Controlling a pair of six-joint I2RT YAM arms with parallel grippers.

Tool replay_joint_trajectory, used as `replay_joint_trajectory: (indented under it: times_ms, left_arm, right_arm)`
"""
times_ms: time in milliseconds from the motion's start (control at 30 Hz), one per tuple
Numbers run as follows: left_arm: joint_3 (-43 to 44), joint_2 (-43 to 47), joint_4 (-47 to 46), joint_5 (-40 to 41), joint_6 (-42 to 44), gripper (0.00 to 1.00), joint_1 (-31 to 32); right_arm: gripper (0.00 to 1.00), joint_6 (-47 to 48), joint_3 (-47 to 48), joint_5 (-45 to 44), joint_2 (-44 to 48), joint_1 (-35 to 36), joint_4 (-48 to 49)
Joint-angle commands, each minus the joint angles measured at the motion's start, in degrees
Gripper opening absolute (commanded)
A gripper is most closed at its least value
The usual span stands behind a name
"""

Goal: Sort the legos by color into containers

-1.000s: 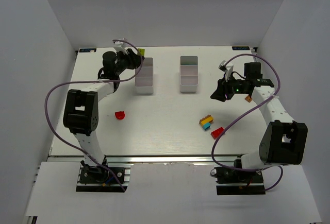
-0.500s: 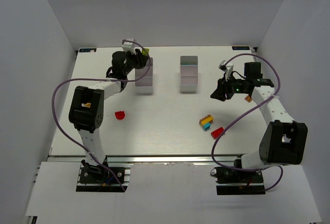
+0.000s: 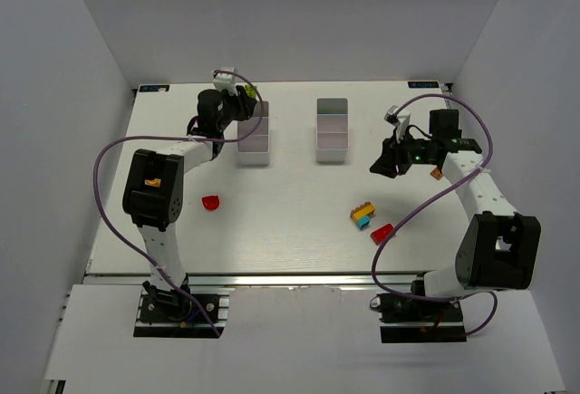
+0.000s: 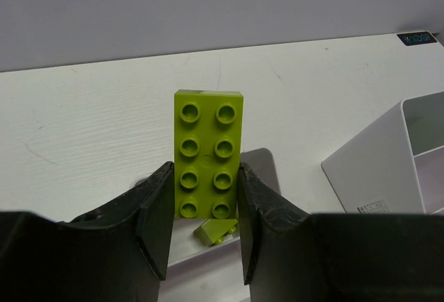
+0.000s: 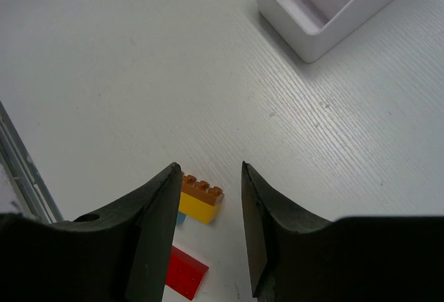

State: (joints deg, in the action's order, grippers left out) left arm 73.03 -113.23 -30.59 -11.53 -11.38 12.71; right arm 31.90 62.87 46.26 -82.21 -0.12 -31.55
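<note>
Lying alone on the flat white table, on the left side, is a rounded red plastic brick. Farther back, the left gripper squeezes a long lime green plastic brick with eight bumps. Its wrist camera shows the two black fingers pressed on the brick's long sides, with the brick sticking out past them. A smaller lime green piece shows just under it. The brick is up in the air by the far left corner of the left white plastic bin, which has three boxes in a row. I cannot tell if the brick is over a box.

To the right stands a second white plastic bin, just the same. Closer to the arms and more to the right lies a little stack of orange, yellow and blue plastic bricks. A flat red plastic brick lies just beside it. The right gripper hangs above the table between the second bin and the stack. Its fingers are apart and grip nothing; the stack on the table shows between them.
</note>
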Motion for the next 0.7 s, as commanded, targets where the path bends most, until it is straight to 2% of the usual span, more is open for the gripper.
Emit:
replay_joint_trajectory:
  times_ms: [0,167,200,233,367,667]
  left_arm:
    - [1.67,0.12,0.00,0.72,0.74,0.46,0.04]
    - [1.59,-0.06,0.44,1.24,0.92,0.51,0.30]
    - [1.41,0.03,0.36,1.77,1.00,0.54,0.39]
    - [1.32,0.03,0.27,1.95,1.18,0.61,0.47]
    - [1.23,0.03,0.53,2.65,1.53,0.69,0.74]
    - [1.06,3.61,-0.17,2.04,0.48,0.65,0.91]
  right_arm:
    - [0.46,-0.17,-0.29,1.03,0.92,0.03,0.61]
    - [0.46,-0.17,-0.12,1.02,0.74,0.03,0.70]
    - [0.46,-0.17,-0.12,1.02,0.83,0.03,0.61]
    - [0.46,-0.17,-0.12,1.02,0.74,0.03,0.61]
    - [0.46,-0.17,-0.38,1.11,0.92,0.03,0.70]
    - [0.46,0.18,-0.56,0.85,1.18,0.03,0.35]
